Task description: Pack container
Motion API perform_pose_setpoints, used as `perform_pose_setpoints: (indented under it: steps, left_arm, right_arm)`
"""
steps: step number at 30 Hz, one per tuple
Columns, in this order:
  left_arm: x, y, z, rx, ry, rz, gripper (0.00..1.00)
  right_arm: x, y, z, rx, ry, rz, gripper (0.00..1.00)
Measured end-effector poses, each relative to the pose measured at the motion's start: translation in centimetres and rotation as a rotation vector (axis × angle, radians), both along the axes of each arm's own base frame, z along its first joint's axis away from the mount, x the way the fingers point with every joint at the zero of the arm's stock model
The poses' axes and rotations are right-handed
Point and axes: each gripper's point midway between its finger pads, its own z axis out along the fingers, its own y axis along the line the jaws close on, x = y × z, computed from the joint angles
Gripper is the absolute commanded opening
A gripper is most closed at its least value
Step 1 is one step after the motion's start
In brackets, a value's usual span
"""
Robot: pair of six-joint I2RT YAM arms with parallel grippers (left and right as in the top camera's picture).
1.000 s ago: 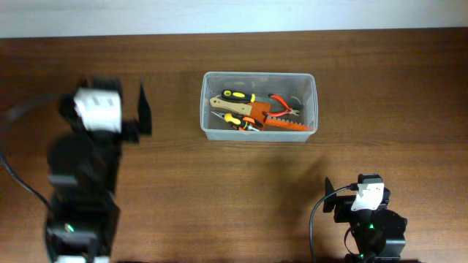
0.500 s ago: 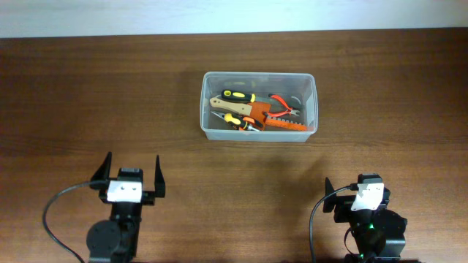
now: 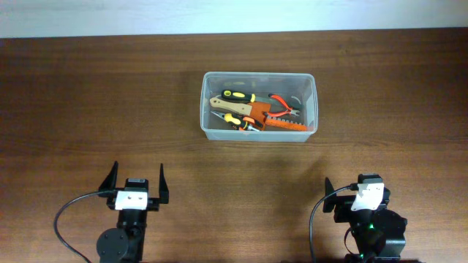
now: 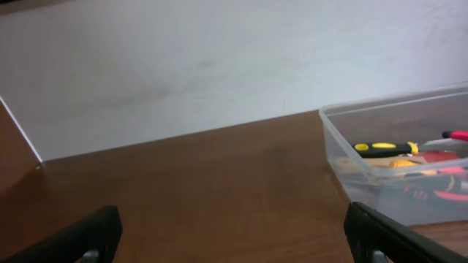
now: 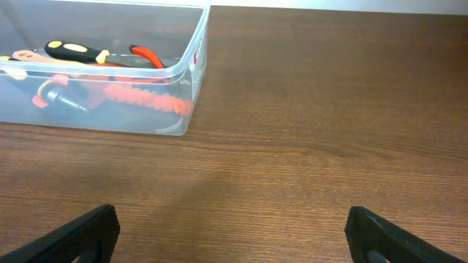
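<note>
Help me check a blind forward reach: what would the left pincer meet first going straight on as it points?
Likely nothing: only bare table lies ahead of the left pincer, the container sitting off to its right. Depth is hard to judge.

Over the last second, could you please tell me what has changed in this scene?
The left hand drew back from a spot out to the left of the container to the near edge, where it now sits parked, open and empty. It took hold of nothing. The right hand stayed parked and open, and the container with its tools did not move.
</note>
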Motion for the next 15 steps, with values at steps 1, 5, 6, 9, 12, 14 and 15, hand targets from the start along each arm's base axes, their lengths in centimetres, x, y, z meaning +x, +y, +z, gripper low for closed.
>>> perform_pose_setpoints:
  steps: [1, 5, 6, 9, 12, 14, 15]
  left_arm:
    - [0.0, -0.1, 0.0, 0.0, 0.001, -0.003, 0.99]
    - [-0.1, -0.1, -1.5, 0.005, 0.06, -0.006, 0.99]
    - [-0.1, -0.1, -1.9, 0.006, 0.076, -0.006, 0.99]
    - [-0.1, -0.1, -2.0, 0.007, 0.078, -0.007, 0.99]
    - [-0.1, -0.2, -2.0, 0.007, 0.078, -0.008, 0.99]
    - [-0.1, -0.2, -2.0, 0.006, 0.078, -0.009, 0.99]
    - [-0.1, -0.2, -2.0, 0.006, 0.078, -0.01, 0.99]
  right_arm:
    - [0.0, 0.0, 0.0, 0.0, 0.0, 0.0, 0.99]
    - [0.0, 0.0, 0.0, 0.0, 0.0, 0.0, 0.99]
    - [0.0, 0.0, 0.0, 0.0, 0.0, 0.0, 0.99]
    - [0.0, 0.0, 0.0, 0.0, 0.0, 0.0, 0.99]
    - [0.0, 0.0, 0.0, 0.0, 0.0, 0.0, 0.99]
    - [0.0, 0.0, 0.0, 0.0, 0.0, 0.0, 0.99]
    - [0.0, 0.0, 0.0, 0.0, 0.0, 0.0, 0.99]
